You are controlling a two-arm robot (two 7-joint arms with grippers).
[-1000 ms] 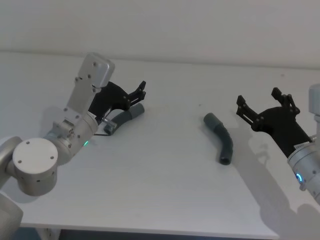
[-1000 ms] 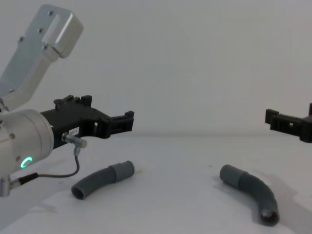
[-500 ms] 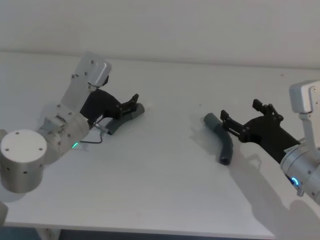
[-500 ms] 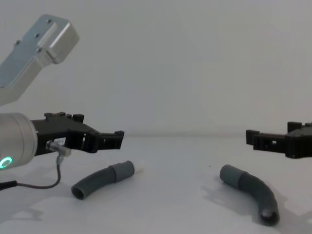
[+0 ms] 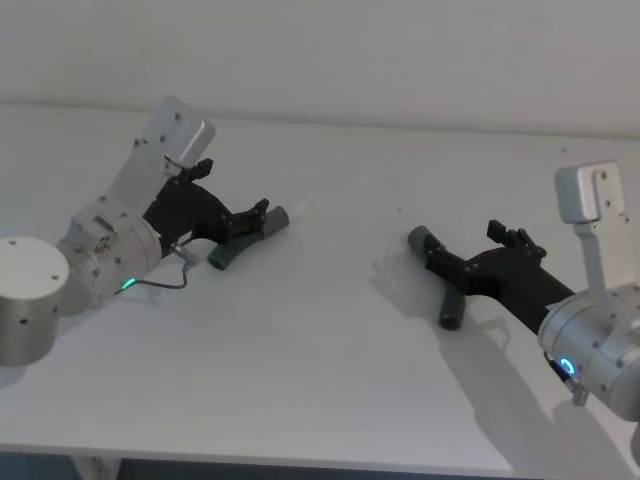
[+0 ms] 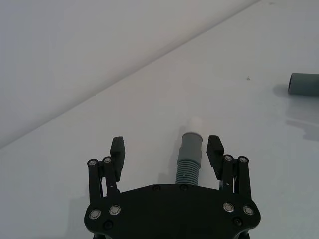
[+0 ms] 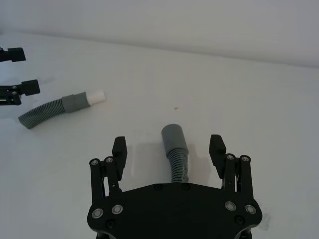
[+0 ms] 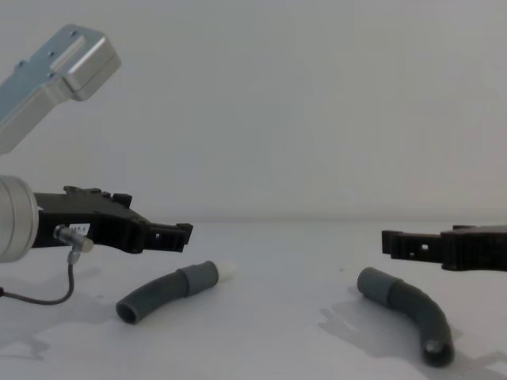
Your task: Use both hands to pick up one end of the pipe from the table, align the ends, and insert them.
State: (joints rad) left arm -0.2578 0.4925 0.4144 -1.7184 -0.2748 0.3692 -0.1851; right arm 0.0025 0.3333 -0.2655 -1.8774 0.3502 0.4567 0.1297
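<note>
Over the table [image 5: 320,380], wide-jawed left gripper [image 6: 166,145] hovers above white-tipped pipe piece [image 8: 170,289], wide-jawed right gripper [image 7: 168,144] above grey-collared piece [image 8: 408,305].

surface [image 8: 285,324] between stub piece [image 8: 162,290] and collar piece [image 8: 404,301]: wide open, easy pass | left gripper [image 6: 167,149]: over stub piece, jaws wider than it | right gripper [image 7: 168,147]: same over collar piece

Your left gripper [image 6: 166,144] and right gripper [image 7: 168,143] both hung low, jaws spread wide, each arm stretched forward and angled down.
</note>
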